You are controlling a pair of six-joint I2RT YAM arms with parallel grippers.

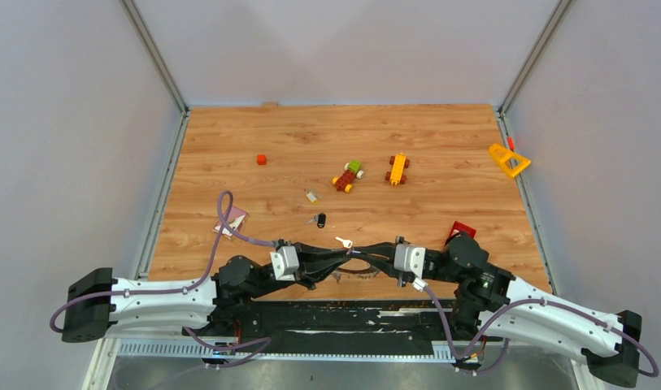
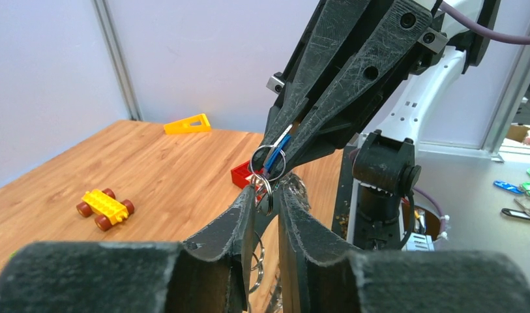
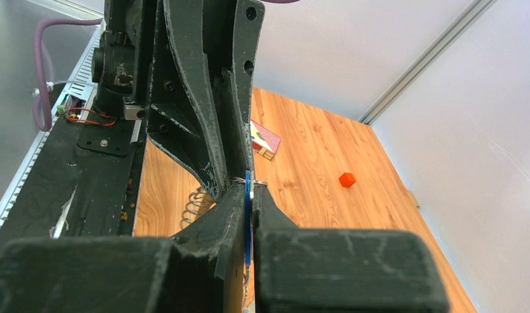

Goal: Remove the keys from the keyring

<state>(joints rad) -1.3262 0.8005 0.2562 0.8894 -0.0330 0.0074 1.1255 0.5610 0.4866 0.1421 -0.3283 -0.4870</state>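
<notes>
Keyring (image 2: pixel 267 194): held in the air over the near edge of the bench (image 1: pixel 441 203), where my two sets of fingers meet tip to tip. My right fingers (image 3: pixel 270 218) are clamped tight on the blue key (image 3: pixel 248 205), which sits against a loop of the ring. My left fingers (image 2: pixel 239 222) stand a narrow gap apart with a loop between them; I cannot tell whether they pinch it. A black-headed key (image 1: pixel 320 219) lies loose on the bench farther out.
</notes>
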